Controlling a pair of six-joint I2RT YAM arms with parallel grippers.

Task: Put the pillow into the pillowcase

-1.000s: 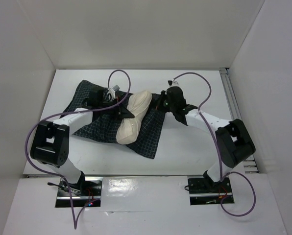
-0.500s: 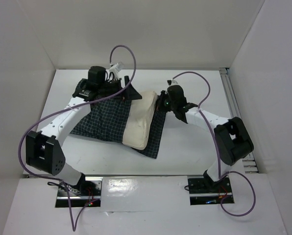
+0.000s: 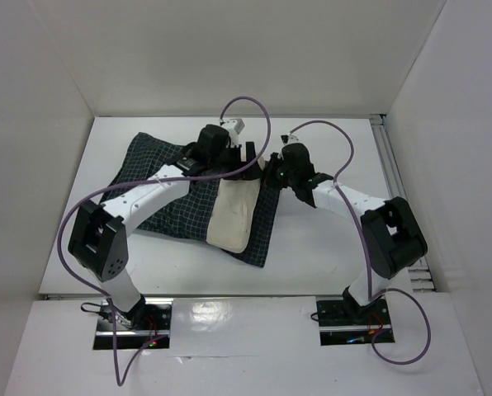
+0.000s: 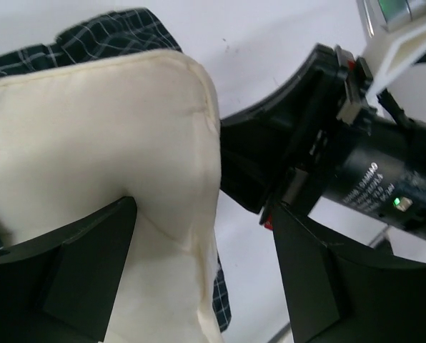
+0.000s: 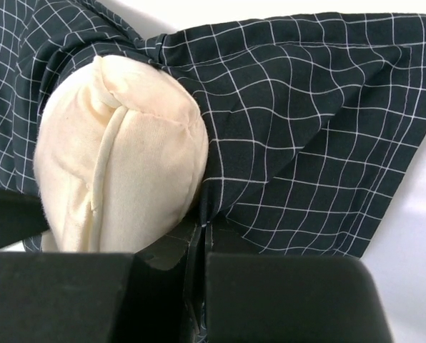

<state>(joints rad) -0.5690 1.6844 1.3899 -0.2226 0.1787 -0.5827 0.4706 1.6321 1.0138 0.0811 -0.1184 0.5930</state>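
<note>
The cream pillow [image 3: 231,216] lies on the dark checked pillowcase [image 3: 167,194] in the middle of the table. My left gripper [image 3: 248,158] hovers open over the pillow's far end. In the left wrist view the pillow [image 4: 106,143] fills the left half, and its right seam runs down between the spread fingers [image 4: 70,264] of my left gripper [image 4: 206,264]. My right gripper [image 3: 269,175] is just to the right, shut on the pillowcase edge. The right wrist view shows the gripper [image 5: 202,246] pinching a fold of pillowcase [image 5: 306,128] beside the rounded pillow end [image 5: 120,157].
White walls enclose the table on three sides. A metal rail [image 3: 388,157] runs along the right edge. Purple cables [image 3: 246,107] loop above both wrists. The right arm's black wrist [image 4: 327,143] sits very close to my left gripper's right finger.
My left gripper let go of the bunched pillow and opened, lifted toward the back, then swung right to the pillow's far end. The pillow now lies flatter. The right gripper stayed shut.
</note>
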